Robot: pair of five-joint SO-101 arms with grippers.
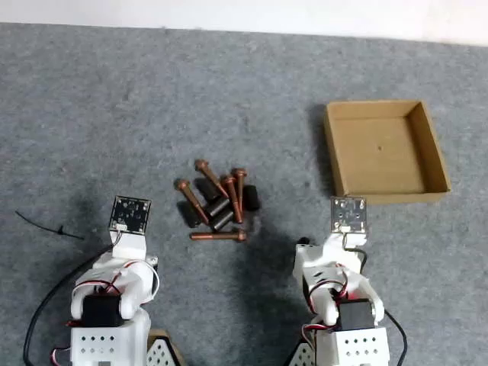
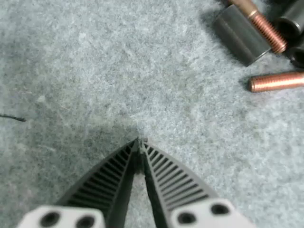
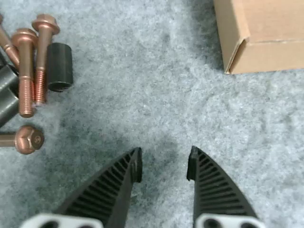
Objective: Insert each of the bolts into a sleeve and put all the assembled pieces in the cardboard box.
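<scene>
Table: We see a grey mat [image 1: 229,76] covering the whole surface, with everything resting on it.
Box: The cardboard box [image 1: 383,149] sits open-topped at the far right, beyond the right arm. One of its corners shows in the right wrist view.
Arms: The white left arm [image 1: 114,297] and right arm [image 1: 339,293] stand side by side at the near edge. The pile of parts lies ahead of them, between the two.
Left gripper: The left gripper [image 2: 141,142] points down at bare mat. Its black ribbed fingers [image 2: 109,180] are pressed together at the tips and grasp nothing. The pile lies near it, off to one side.
Right gripper: The right gripper [image 3: 164,164] has its fingers [image 3: 213,190] spread apart with only mat between them. It sits between the pile and the box.
Bolts: Five copper-coloured bolts [image 1: 232,197] lie in a loose pile at the table's middle, well apart from the box. One lies crosswise on the pile's near side.
Sleeves: Short black sleeves [image 1: 221,219] lie among the bolts, touching them. We cannot tell whether any bolt sits inside one.
Strand: A thin black strand [image 1: 49,227] lies on the mat to the left of the left arm.
</scene>
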